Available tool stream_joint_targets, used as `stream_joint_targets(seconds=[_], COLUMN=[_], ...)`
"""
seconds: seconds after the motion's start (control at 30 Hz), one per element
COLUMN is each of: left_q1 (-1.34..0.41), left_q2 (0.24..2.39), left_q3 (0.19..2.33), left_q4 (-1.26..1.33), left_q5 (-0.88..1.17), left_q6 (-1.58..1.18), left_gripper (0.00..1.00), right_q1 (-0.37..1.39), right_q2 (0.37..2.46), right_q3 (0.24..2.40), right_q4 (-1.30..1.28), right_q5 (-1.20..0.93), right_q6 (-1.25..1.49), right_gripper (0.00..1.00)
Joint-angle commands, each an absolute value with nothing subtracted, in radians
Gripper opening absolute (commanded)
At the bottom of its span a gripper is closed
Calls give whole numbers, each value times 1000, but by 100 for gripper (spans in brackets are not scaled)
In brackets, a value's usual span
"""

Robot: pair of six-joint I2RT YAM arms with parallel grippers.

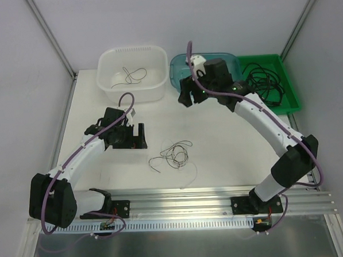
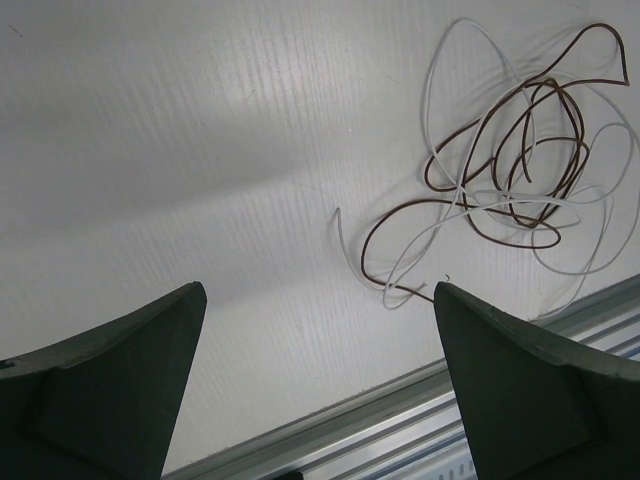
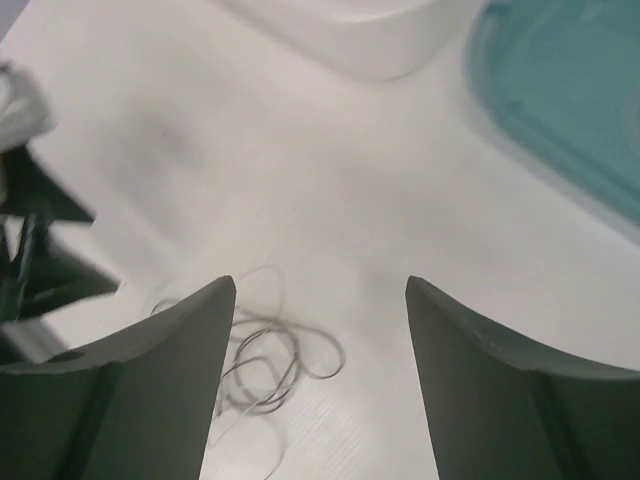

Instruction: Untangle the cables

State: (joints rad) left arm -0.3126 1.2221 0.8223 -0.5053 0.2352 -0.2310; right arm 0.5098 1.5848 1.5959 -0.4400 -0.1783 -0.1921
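**Both tools spread, tangle lying free**

My left tool (image 1: 138, 136) is spread wide and grips nothing. The knot of thin brown and white wires (image 1: 173, 156) lies on the white bench (image 1: 230, 142), ahead of it toward its right finger. My right tool (image 1: 191, 100), spread too and empty, hangs well apart from the knot.

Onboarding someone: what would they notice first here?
A small tangle of thin brown and white wires lies at the centre of the table. The left gripper beside it and the right gripper farther back are both open and empty. The green bin at far right holds black cables.
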Motion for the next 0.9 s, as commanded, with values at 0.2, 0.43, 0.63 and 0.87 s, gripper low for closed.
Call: stream_joint_targets(seconds=[0.2,0.43,0.63,0.87], left_q1=[-298,-161,-109,-92], left_q2=[1213,1227,1223,1226], left_q3=[813,819,821,825], left_q4=[-505,-515,-514,-512], left_q5=[112,66,92,106], left_q6=[-213,-245,-255,-253], left_gripper=[99,99,99,99], right_q1=[813,949,982,985], right_q2=[1629,1701,1782,1861], right_q3=[1414,1351,1356,1364], right_q4=[-655,-581,-551,-532], right_q5=[-247,-151,-117,-87], right_q6=[-308,-272,-268,-273], right_gripper=[68,58,50,47])
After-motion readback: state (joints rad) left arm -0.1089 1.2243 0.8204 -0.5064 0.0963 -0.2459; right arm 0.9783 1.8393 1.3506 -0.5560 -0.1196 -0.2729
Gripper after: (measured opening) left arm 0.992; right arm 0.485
